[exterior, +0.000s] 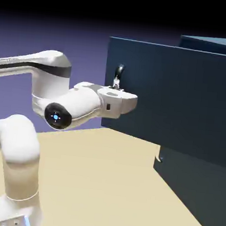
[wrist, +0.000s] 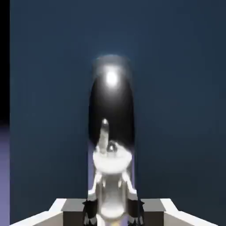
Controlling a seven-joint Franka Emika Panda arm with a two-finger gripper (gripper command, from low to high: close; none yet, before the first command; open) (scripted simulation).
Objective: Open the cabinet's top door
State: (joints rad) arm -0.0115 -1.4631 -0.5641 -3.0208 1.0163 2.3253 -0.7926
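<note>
The hand (exterior: 117, 86) was closed on the slim shiny handle (exterior: 119, 72) of the top door (exterior: 185, 98), its fingers pinched tight around the bar so that a pull from the arm would carry straight into the panel. In the hand view the handle (wrist: 110, 110) filled the middle of the picture, a dark, shiny curved bar running up and away from the fingertips against flat navy blue. Its long axis stood upright, parallel to the door's free vertical edge, and the hand met it from below and the side, which suited a grip across the bar. The top door already stood swung out from the cabinet (exterior: 201, 183), its free edge at the left of the exterior view and its hinge side lost toward the right, so the panel faced out over the tabletop (exterior: 107, 183). The lower panel sat shut beneath it, set back from the open door's edge. Judged from this, the opening looked well under way, with more swing probably left to gain.
</note>
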